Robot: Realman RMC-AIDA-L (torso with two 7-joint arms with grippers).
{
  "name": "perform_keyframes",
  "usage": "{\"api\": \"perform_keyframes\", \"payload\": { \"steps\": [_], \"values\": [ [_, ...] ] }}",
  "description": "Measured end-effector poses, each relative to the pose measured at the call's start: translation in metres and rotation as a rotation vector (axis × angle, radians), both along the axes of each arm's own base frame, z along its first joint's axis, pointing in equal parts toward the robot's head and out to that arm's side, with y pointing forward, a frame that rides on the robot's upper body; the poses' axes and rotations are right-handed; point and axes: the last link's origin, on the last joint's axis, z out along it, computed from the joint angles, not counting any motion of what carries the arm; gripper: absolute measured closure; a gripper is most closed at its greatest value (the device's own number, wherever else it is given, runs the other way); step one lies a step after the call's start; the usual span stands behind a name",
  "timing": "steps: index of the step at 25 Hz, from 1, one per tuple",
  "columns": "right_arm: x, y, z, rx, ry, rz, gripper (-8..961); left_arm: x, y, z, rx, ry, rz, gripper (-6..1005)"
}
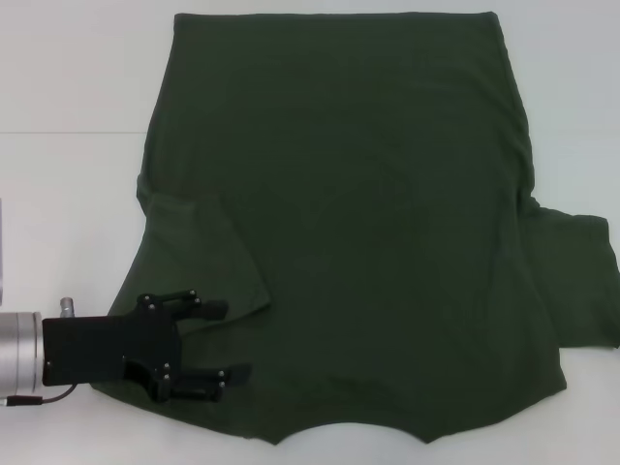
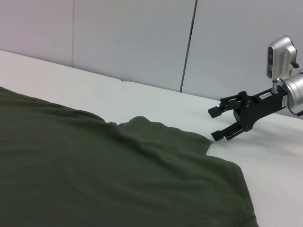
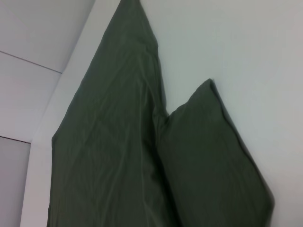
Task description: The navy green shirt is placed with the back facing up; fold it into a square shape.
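Observation:
The navy green shirt [image 1: 368,223] lies flat on the white table, plain side up, collar edge toward me. Its left sleeve [image 1: 208,252] is folded in over the body, and the right sleeve [image 1: 572,281] spreads out on the table. My left gripper [image 1: 228,339] is open at the shirt's near left corner, fingers over the cloth and holding nothing. My right gripper [image 2: 215,124] shows only in the left wrist view, open and empty above bare table beyond the right sleeve [image 2: 147,125]. The right wrist view shows the shirt [image 3: 109,151] and that sleeve [image 3: 213,165].
The white table [image 1: 68,145] extends around the shirt on the left, far side and right. A pale wall [image 2: 132,42] rises behind the table in the left wrist view.

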Motion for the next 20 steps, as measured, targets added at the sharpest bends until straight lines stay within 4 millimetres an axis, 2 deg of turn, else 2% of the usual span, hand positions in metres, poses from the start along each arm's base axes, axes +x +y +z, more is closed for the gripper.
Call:
{"api": "perform_keyframes", "payload": {
  "steps": [20],
  "values": [
    [-0.01, 0.02, -0.009, -0.022, -0.02, 0.034, 31, 0.0, 0.0, 0.0, 0.001, -0.002, 0.006, 119]
  ]
}}
